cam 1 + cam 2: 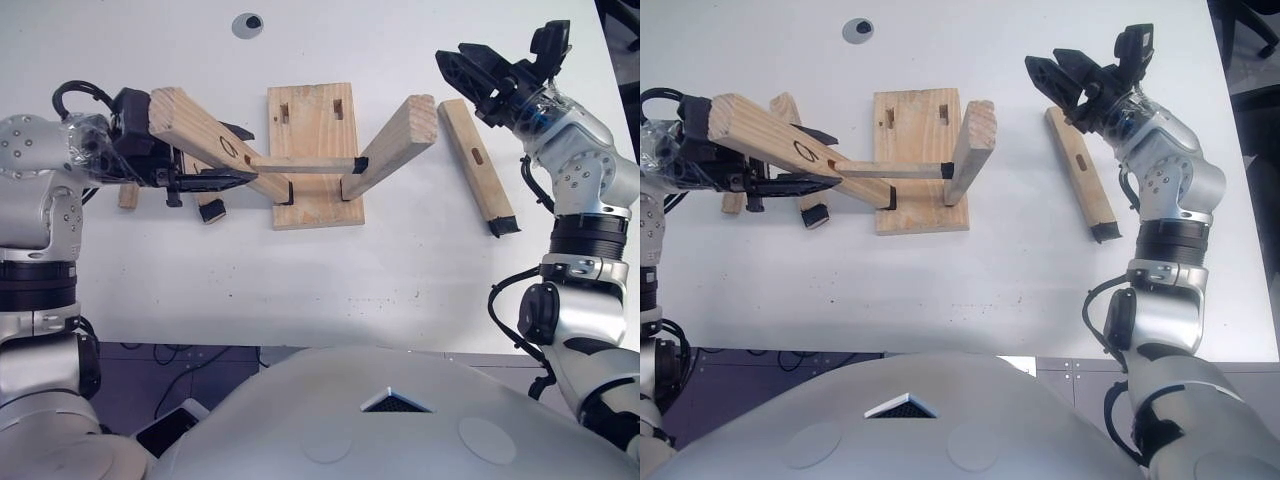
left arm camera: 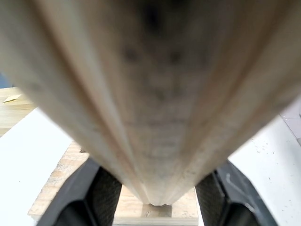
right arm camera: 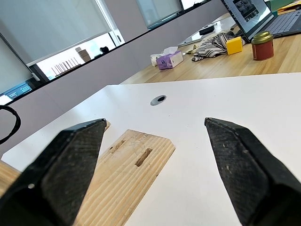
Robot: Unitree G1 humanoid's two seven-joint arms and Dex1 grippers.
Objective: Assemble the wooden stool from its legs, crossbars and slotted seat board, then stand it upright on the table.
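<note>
Two seat board [image 1: 312, 108] slots are holding legs [image 1: 395, 140]; your left gripper [image 1: 238, 157] is clamping the left leg [image 1: 190, 120], right gripper [image 1: 500, 62] part open over the loose leg [image 1: 478, 165] near the table [image 1: 300, 290] edge

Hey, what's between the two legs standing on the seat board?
A crossbar runs from the left leg to the right leg, over the seat board. Both eye views show it.

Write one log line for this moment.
left gripper: shut on held leg | right gripper: open, near loose leg | seat board: flat
</note>
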